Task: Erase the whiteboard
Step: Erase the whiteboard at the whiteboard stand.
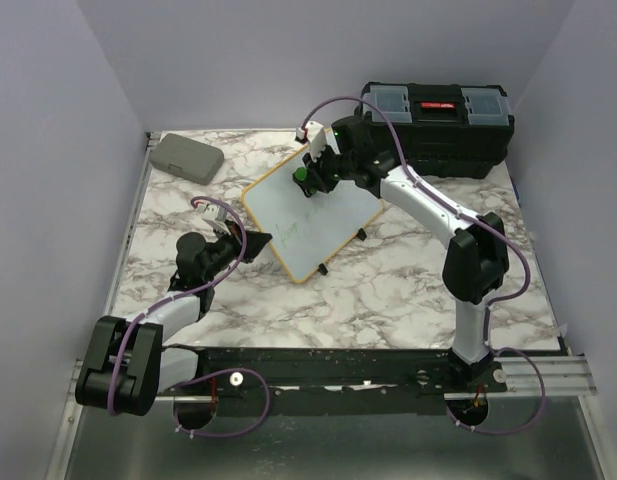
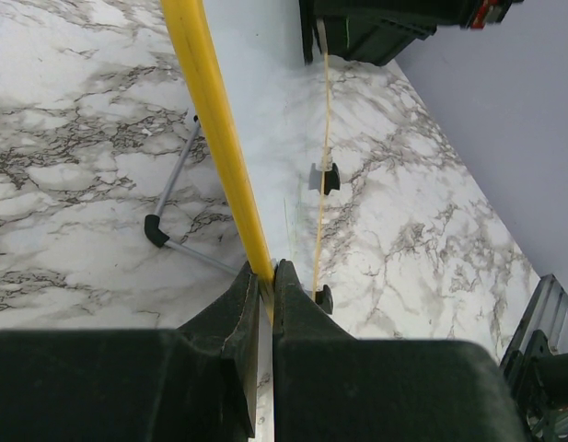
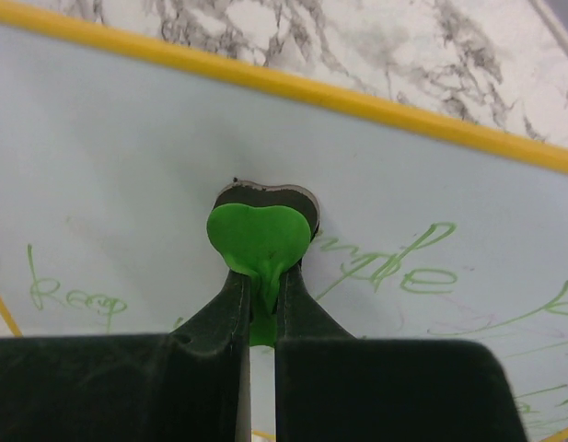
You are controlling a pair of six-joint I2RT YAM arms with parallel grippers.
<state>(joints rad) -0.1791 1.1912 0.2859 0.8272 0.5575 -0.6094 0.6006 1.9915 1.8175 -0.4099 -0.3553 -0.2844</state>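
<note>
- Whiteboard: a small white rectangular board with a thin yellow frame and green handwriting. It stands propped on the middle of the marble-patterned desk, face tilted up.
- Its edge with the two small black feet, which seems the long one, runs diagonally from near centre toward far right. The opposite edge is raised on the left.
- The left pincer is nearest, at the whiteboard's near-left edge. Its wrist view shows the fingers pressed together on the yellow frame, which runs straight away from them, edge-on.
- The right pincer is farther back, over the board's upper part. It is clamped on a green heart-shaped eraser whose dark underside lies against the white surface, just behind the green writing.
- Farthest off, a flat grey rectangular case lies at the far-left corner and a black toolbox at the far right.
</note>
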